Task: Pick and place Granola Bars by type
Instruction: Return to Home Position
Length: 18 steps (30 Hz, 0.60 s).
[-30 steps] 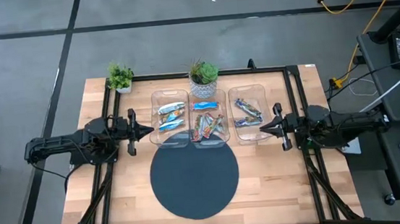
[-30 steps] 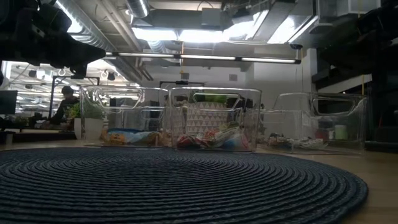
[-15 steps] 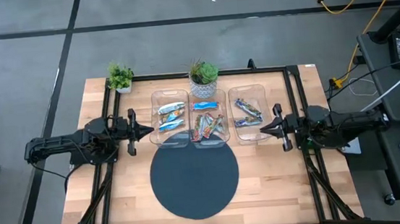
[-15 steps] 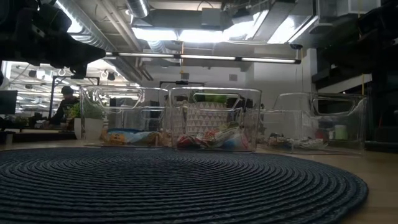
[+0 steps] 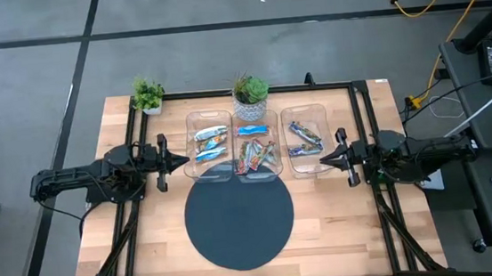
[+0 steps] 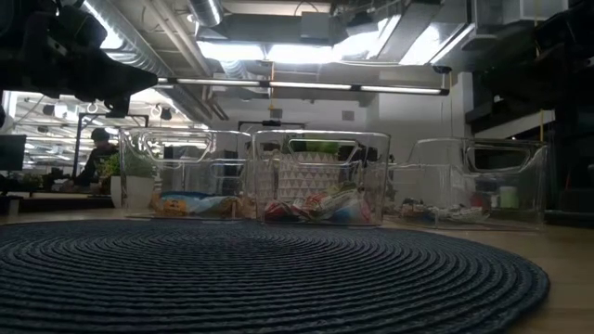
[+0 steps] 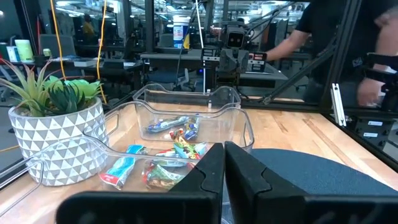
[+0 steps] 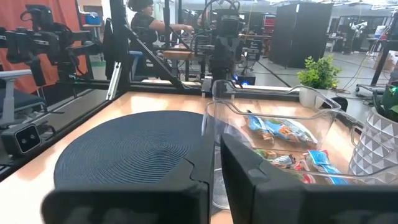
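Three clear bins stand side by side at the table's far middle. The left bin (image 5: 191,134) holds light blue-white granola bars (image 5: 211,137). The middle bin (image 5: 239,176) holds orange-red multicoloured bars (image 5: 255,159) and a light blue one (image 5: 252,130). The right bin (image 5: 326,122) holds dark blue bars (image 5: 304,134). Some bars in the middle bin lie heaped across one another. My left gripper (image 5: 185,160) is shut and empty, just left of the left bin. My right gripper (image 5: 322,159) is shut and empty, by the right bin's near right corner.
A round dark woven mat (image 5: 240,217) lies in front of the bins. A small green plant (image 5: 147,95) stands at the far left, and a plant in a patterned pot (image 5: 250,99) stands behind the middle bin. People show in the room beyond the table (image 8: 144,15).
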### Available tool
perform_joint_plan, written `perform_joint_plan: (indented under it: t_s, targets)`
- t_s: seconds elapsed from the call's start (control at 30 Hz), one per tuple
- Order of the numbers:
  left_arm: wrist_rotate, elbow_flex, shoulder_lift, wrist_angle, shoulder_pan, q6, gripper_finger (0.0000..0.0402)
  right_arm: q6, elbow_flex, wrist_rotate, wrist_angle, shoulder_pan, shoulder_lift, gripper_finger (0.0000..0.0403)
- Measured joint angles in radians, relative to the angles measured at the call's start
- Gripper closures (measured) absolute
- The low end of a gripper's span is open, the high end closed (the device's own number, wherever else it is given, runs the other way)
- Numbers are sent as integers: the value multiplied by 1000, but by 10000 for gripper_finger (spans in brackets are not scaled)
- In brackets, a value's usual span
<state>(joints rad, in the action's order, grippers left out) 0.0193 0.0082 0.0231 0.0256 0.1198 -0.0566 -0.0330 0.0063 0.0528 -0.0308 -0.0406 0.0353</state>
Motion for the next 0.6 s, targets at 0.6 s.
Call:
perform_joint_plan:
  t_s: [0.6]
  targets:
    - [0,0,0,0,0,0,396,3,0,0,0,0,0,371]
